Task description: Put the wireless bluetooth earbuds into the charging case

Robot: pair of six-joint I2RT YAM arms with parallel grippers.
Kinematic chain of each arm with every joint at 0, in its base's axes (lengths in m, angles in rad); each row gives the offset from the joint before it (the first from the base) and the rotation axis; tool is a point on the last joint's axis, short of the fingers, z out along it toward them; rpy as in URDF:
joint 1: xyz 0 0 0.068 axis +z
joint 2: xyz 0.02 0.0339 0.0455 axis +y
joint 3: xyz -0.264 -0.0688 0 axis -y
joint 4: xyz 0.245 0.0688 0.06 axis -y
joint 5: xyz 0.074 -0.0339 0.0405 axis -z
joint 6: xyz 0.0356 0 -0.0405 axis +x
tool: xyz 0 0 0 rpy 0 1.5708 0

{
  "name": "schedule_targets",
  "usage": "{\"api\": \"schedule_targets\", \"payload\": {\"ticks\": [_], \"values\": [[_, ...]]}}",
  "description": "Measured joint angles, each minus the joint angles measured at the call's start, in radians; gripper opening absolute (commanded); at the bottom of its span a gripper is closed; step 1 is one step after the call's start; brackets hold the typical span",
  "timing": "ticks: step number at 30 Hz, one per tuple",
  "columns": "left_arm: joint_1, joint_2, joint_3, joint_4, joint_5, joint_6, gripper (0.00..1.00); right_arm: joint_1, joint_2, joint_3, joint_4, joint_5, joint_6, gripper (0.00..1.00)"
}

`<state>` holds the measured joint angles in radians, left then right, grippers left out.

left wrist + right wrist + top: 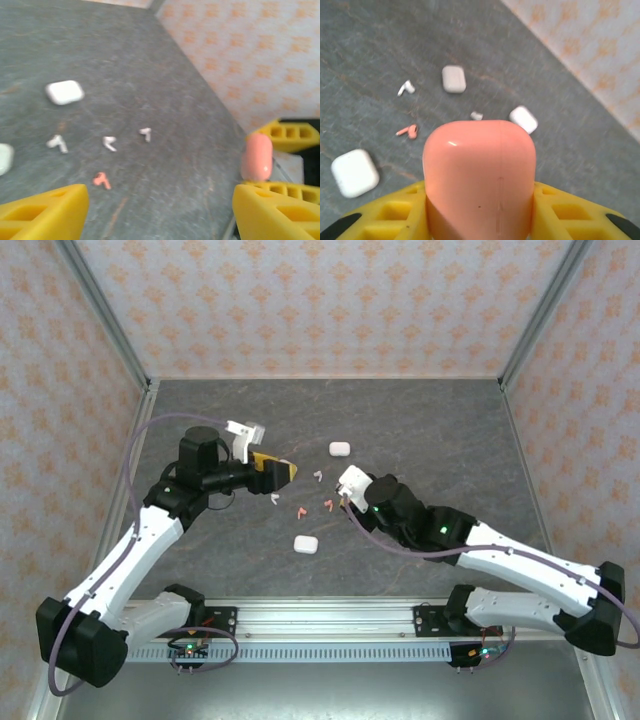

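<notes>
salmon-pink case (479, 160) sits clamped in our right gripper (480, 210), low centre of the right wrist view. our left gripper (157, 205) holds its yellow fingers (45, 210) wide apart w/ nothing btwn them. in the top view's middle, loose on the grey table (450, 420), we see white earbuds (318, 476) and pink earbuds (300, 510) lying btwn two white cases (339, 449), none of them gripped
</notes>
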<state>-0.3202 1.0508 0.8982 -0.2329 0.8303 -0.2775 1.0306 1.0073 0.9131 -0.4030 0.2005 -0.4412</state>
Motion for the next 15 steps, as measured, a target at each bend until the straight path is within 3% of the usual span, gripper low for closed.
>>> {"api": "schedule_targets", "payload": {"ticks": [7, 15], "values": [[-0.127, 0.037, 0.026, 0.057, 0.061, -0.018, 0.76, 0.000, -0.002, 0.000, 0.039, 0.006, -0.183, 0.42], [-0.198, 0.120, 0.053, 0.124, 0.061, -0.059, 0.74, 0.000, 0.006, 0.002, 0.054, -0.007, -0.243, 0.42]]}}
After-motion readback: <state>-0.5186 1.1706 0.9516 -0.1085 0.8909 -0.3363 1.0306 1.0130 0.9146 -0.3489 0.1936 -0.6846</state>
